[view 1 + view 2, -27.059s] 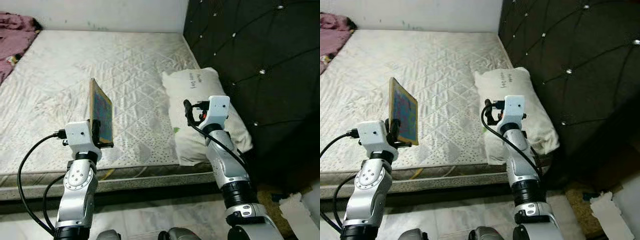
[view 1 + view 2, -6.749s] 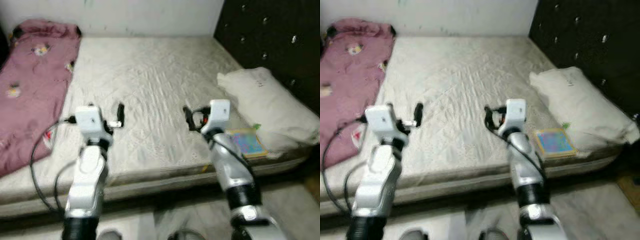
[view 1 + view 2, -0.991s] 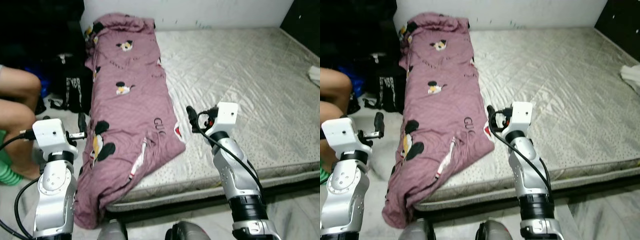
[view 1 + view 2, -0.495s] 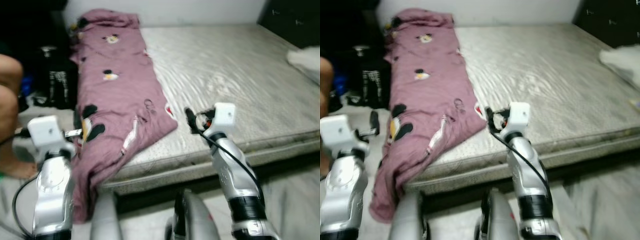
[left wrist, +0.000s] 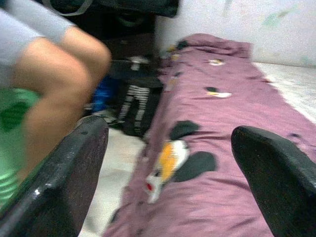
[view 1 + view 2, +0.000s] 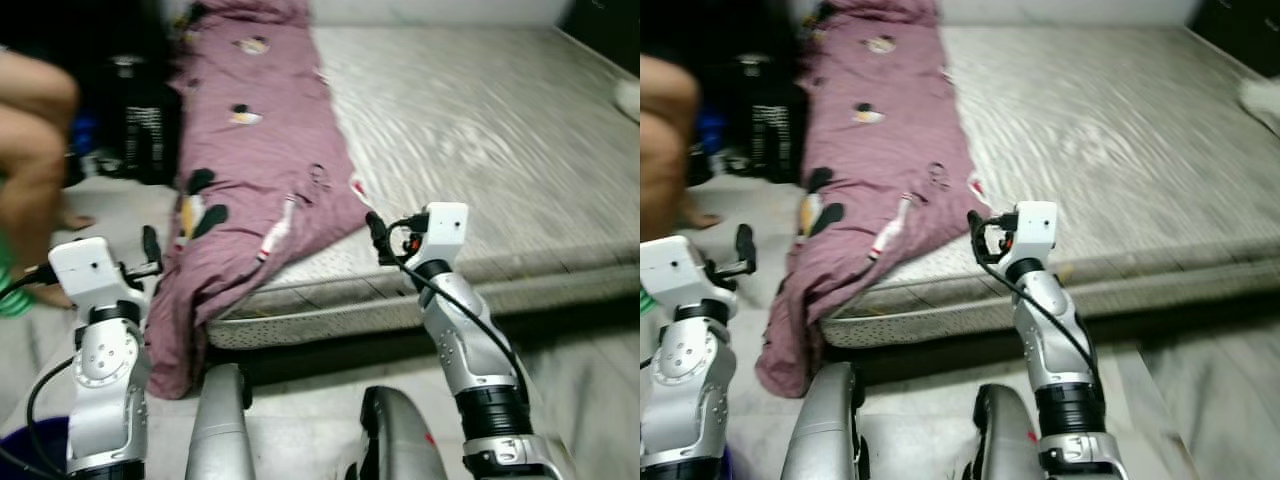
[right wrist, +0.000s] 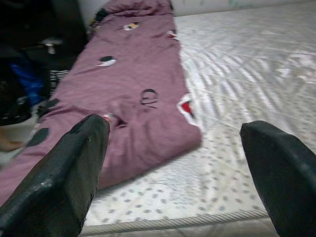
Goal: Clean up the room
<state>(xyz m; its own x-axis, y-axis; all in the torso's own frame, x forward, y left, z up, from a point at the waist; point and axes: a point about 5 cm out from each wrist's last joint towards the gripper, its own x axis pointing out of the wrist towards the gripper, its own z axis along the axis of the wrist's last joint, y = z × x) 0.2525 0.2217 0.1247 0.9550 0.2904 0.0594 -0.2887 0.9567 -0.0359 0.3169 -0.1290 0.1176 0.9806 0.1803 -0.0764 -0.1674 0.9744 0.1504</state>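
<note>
Blanket [image 6: 262,150] along mattress [image 6: 480,130] left side, end hanging to floor [image 6: 110,215].

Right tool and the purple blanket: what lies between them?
In the right wrist view, only a bare strip of dotted mattress separates the open right tool from the purple blanket; nothing else lies there.

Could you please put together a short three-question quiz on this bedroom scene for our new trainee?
1. True or false: the purple blanket lies wholly on the mattress.
2. Are the left gripper and right gripper open or shut?
3. What is beside the bed on the robot's left: A) a person's leg, B) a chair, C) a lamp?

Key: 1. False, one end hangs over the edge toward the floor. 2. Both open, empty. 3. A.
</note>
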